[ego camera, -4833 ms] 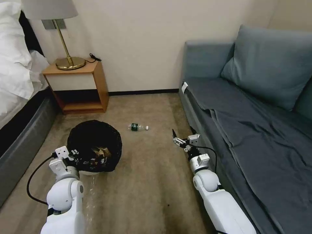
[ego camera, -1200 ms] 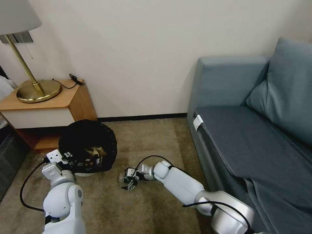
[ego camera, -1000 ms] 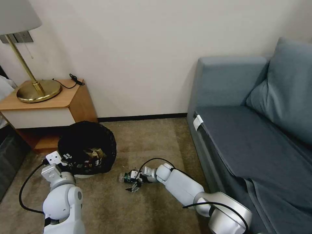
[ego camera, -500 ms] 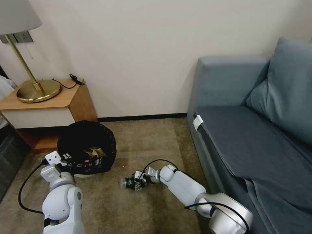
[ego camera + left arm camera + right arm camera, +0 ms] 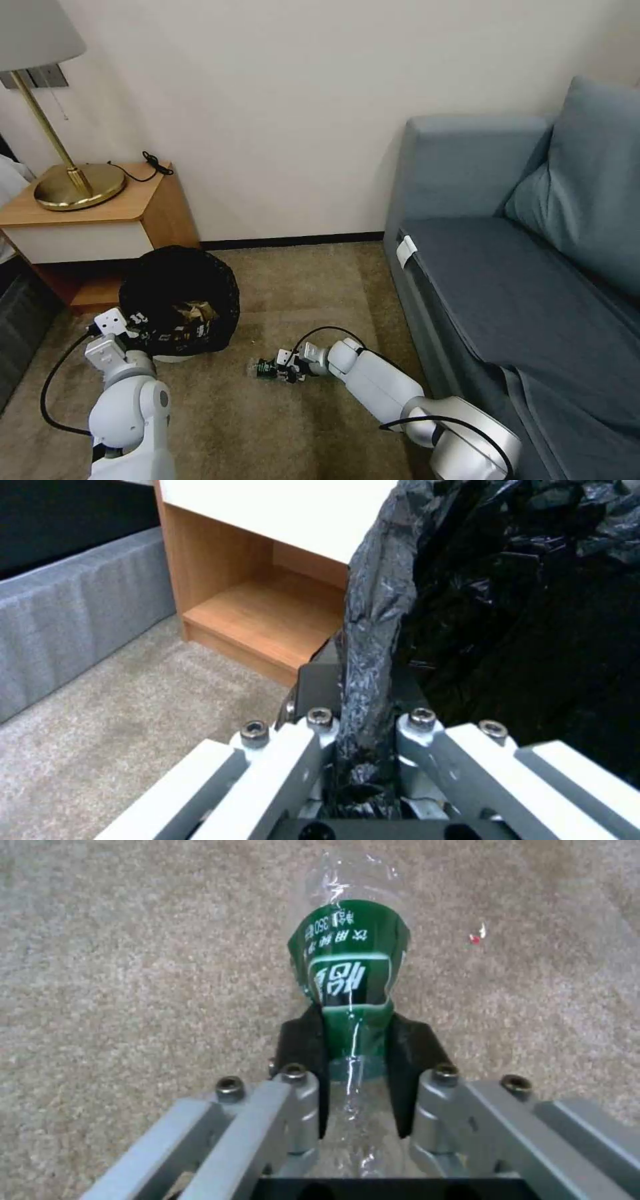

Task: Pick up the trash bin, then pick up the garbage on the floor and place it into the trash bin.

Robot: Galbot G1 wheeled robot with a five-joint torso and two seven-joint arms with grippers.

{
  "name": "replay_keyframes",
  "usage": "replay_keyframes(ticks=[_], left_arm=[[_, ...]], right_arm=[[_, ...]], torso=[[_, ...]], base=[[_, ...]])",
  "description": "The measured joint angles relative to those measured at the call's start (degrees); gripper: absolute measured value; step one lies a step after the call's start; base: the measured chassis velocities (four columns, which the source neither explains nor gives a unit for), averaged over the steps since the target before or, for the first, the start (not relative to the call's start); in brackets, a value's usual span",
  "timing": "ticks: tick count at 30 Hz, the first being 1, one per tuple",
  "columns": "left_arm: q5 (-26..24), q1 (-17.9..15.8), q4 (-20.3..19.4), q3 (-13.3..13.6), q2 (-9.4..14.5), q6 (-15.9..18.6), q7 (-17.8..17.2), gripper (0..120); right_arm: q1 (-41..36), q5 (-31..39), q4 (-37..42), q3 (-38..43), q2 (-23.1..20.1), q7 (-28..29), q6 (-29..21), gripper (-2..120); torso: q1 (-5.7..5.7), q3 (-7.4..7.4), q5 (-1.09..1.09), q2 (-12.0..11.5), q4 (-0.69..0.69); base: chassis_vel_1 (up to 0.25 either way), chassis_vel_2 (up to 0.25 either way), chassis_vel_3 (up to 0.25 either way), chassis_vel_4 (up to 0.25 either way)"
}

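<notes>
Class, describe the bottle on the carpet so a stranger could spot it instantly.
Start at the grey sofa and look to the carpet before its near end. There the right gripper is clamped on a small clear bottle, lying beside the black-lined trash bin. Its green label sets it apart.
</notes>
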Motion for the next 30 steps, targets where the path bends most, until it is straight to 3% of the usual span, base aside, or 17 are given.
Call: replay_keyframes(ticks=[16, 30], left_arm=[[-0.4, -0.2, 0.4, -0.4, 0.0, -0.1, 0.2, 3], [-0.2, -0.7, 1.2, 0.0, 0.0, -0.5, 0.2, 3]], right_arm=[[7.6, 13.2, 9.4, 8.7, -2.7, 4.1, -4.9, 14], [9.5, 24.7, 17.3, 13.4, -3.4, 12.6, -6.3, 14]], torso=[[0.00, 0.00, -0.01, 0.0, 0.00], [0.00, 0.00, -0.01, 0.0, 0.00]], base=[[0.000, 0.000, 0.000, 0.000], [0.000, 0.000, 0.000, 0.000]])
